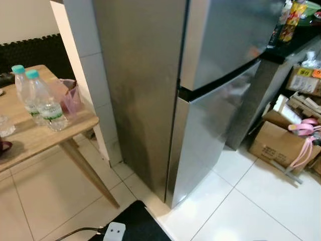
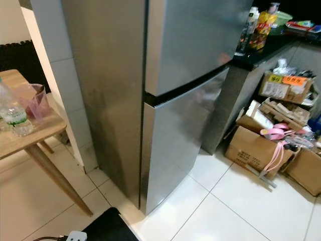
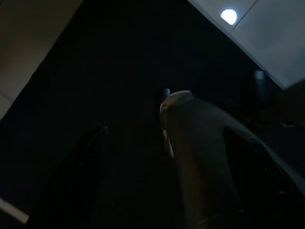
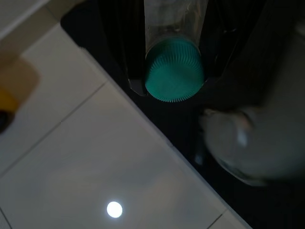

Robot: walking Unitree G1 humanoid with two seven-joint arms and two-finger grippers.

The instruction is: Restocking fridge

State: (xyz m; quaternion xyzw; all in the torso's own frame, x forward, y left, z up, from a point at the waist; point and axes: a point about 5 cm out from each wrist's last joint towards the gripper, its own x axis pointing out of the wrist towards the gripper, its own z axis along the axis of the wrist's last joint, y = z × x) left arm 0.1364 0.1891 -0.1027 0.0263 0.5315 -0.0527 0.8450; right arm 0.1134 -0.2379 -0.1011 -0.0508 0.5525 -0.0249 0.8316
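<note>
A tall stainless-steel fridge (image 1: 200,95) stands before me with both its upper and lower doors closed. Two clear water bottles (image 1: 42,100) with teal caps stand on the wooden table (image 1: 35,135) to my left. In the right wrist view, my right gripper (image 4: 174,83) hangs low over the floor, shut on a clear water bottle with a teal cap (image 4: 174,70). Its black fingers (image 4: 132,71) press on either side of the bottle's neck. The left wrist view is very dark, and the left arm hangs idle.
A pink cup (image 1: 71,96) stands on the table's corner. A white tiled pillar (image 1: 93,75) sits between the table and the fridge. Cardboard boxes (image 1: 278,143) and clutter lie on the floor to the right, under a dark counter (image 2: 261,47). A black mat (image 1: 133,223) lies at my feet.
</note>
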